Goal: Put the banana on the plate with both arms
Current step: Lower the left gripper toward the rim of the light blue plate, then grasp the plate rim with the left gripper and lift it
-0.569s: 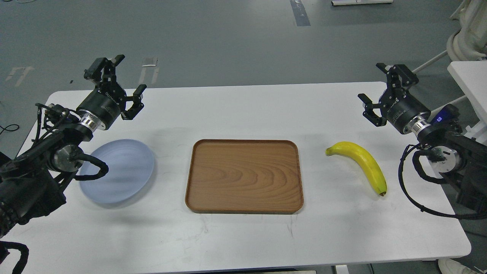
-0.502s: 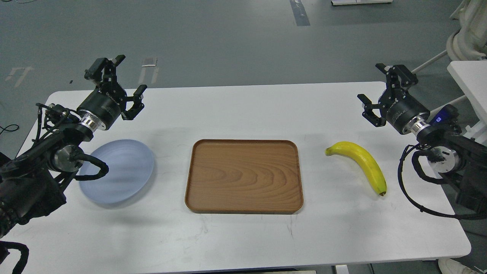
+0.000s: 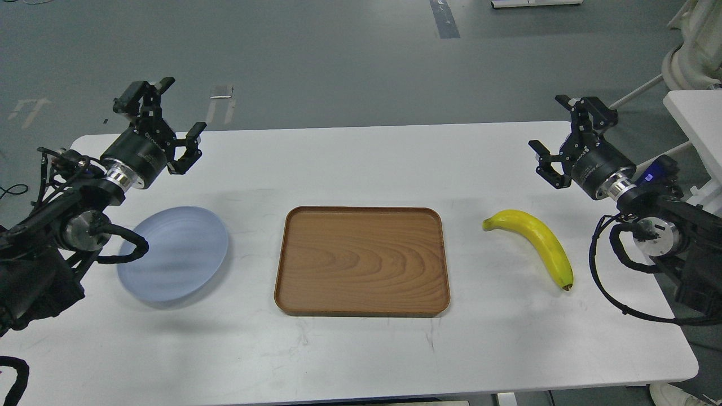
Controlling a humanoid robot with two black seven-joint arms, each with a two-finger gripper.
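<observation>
Start of the task, nothing yet accomplished: the banana point(image 3: 536, 242) lies untouched on the right of the white counter point(image 3: 361, 349), well apart from the pale blue plate point(image 3: 175, 256) at the left, with a brown wooden tray point(image 3: 361, 260) between them. The left gripper point(image 3: 169, 121) and right gripper point(image 3: 558, 132) both hover above the counter with fingers spread, grasping nothing (each sits beyond its nearer object). Remaining, by this judgement: pick up the banana, carry it across and set it on the plate. The counter is smooth and faintly scuffed; beyond it lies a grey floor point(image 3: 338, 62), with white equipment at the far right.
</observation>
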